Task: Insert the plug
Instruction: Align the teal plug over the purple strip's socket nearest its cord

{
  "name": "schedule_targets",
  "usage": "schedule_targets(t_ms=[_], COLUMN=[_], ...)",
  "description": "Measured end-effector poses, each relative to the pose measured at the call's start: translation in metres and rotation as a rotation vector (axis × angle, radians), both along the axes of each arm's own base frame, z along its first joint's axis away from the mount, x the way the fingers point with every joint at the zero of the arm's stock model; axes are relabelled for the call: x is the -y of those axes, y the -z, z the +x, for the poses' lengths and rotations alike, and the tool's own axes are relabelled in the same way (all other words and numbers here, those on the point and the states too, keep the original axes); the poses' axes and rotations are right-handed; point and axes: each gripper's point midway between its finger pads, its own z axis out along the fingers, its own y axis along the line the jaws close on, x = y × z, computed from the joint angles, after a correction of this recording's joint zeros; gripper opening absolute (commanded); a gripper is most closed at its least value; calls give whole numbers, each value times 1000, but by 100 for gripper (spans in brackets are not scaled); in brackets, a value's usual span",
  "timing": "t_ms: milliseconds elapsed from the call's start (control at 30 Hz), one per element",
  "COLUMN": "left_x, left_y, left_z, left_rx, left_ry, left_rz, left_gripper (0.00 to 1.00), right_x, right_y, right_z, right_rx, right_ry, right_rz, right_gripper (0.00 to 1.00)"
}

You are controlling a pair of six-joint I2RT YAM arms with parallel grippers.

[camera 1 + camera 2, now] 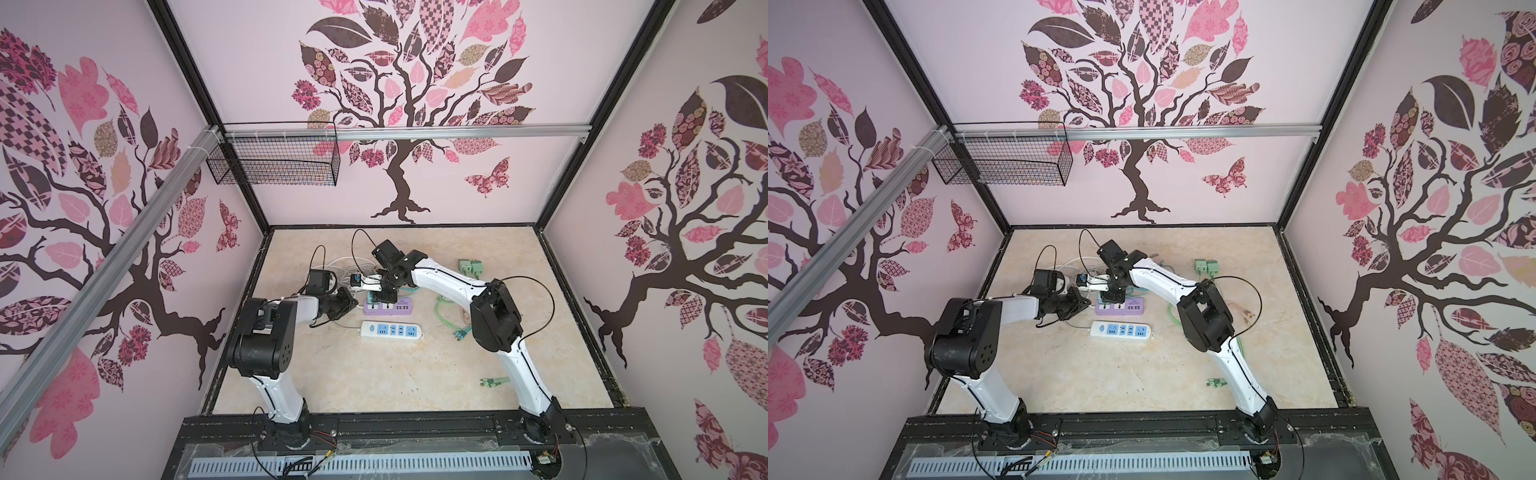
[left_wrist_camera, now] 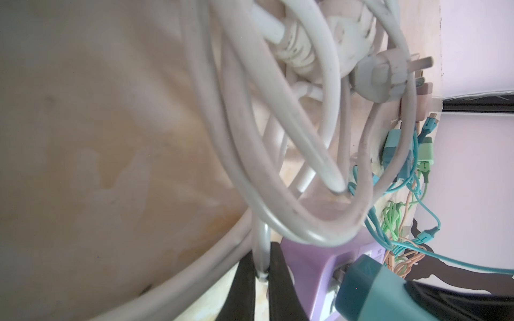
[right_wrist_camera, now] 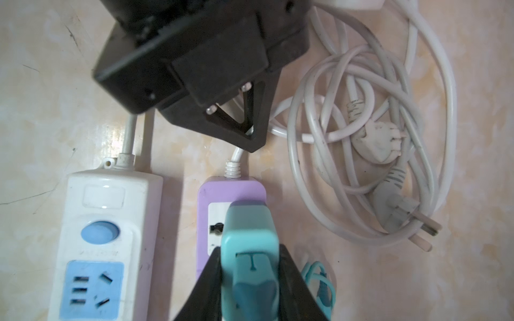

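Note:
My right gripper [image 3: 249, 255] is shut on a teal plug [image 3: 249, 236] and holds it over the end socket of the purple power strip [image 3: 204, 200]. In the left wrist view the plug [image 2: 370, 289] sits close to the strip's face [image 2: 306, 266], with a short length of prong showing between them. My left gripper [image 2: 261, 273] is shut on the strip's thin white cord [image 2: 261, 250], just beyond the strip's end. In both top views the right gripper is over the purple strip's left end and the left gripper just left of the strip.
A white power strip [image 3: 111, 222] [image 1: 390, 331] lies beside the purple one. A coil of white cables with plugs [image 3: 375, 139] lies behind it. Green adapters [image 1: 469, 267], green cables [image 1: 449, 316] and a green connector [image 1: 494, 381] lie to the right. A wire basket [image 1: 274, 162] hangs on the back wall.

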Motion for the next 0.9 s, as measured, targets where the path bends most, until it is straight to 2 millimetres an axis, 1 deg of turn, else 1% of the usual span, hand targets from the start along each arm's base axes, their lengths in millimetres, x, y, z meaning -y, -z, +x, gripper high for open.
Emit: schedule_targets(t_ms=[200, 500, 733, 800, 900], left_x=[-4, -17, -19, -19, -22], left_y=[-1, -5, -10, -12, -19], left_z=[1, -2, -5, -7, -11], left_rx=[-1, 13, 18, 20, 24], left_ry=[-9, -41, -48, -51, -64], left_rz=[-8, -9, -11, -11, -6], left_gripper=[8, 8, 9, 11, 19], right_x=[-3, -11, -13, -13, -15], right_y=[2, 3, 5, 6, 5], right_z=[2, 7, 7, 6, 7], right_rx=[13, 51, 88, 99, 115], right_ry=[-11, -13, -9, -10, -16], right_rz=[-7, 2, -26, -29, -32], right_gripper=[0, 0, 0, 0, 0])
